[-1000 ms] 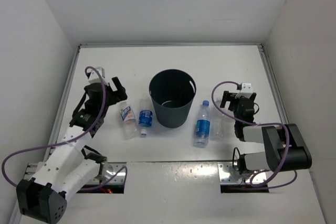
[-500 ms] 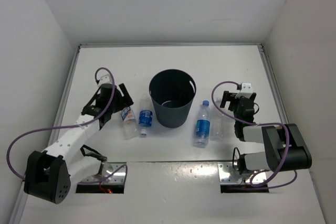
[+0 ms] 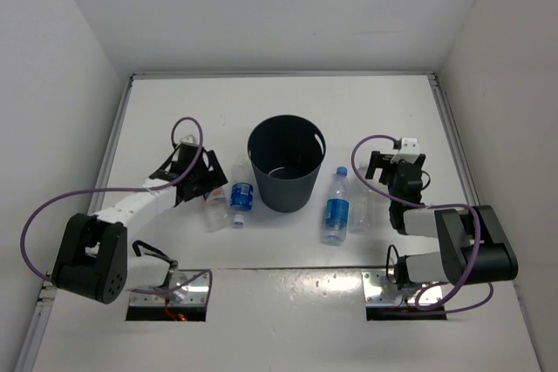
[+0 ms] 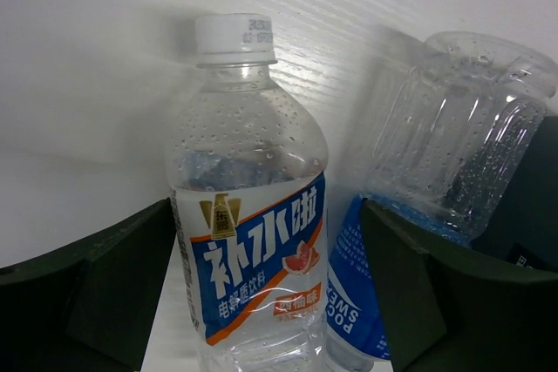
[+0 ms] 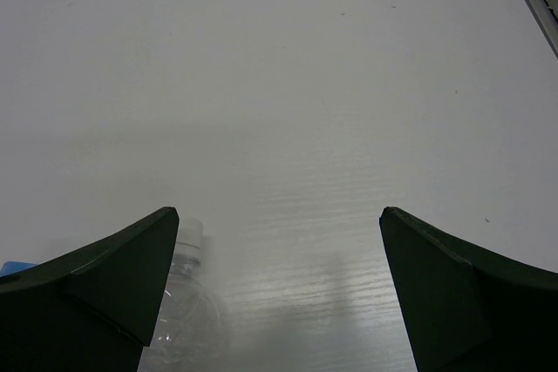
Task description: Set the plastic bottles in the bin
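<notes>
Four clear plastic bottles lie on the white desk (image 3: 384,111) around the round dark bin (image 3: 285,182), which stands upright in the middle. On its left are a white-capped bottle (image 4: 248,241) and a short blue-labelled bottle (image 3: 241,199). On its right are a tall blue-capped bottle (image 3: 336,208) and a plain bottle (image 3: 362,208). The white-capped one is beaded inside with droplets, and its blue band reads "补水啦". Its neighbour's label shows "POC" and "SWE". A second ago the left tool (image 4: 266,215) was up and off to the left. Now it is low, with its jaws spread either side of the white-capped bottle. The right tool (image 5: 279,215) has not moved and gapes wide on nothing.
</notes>
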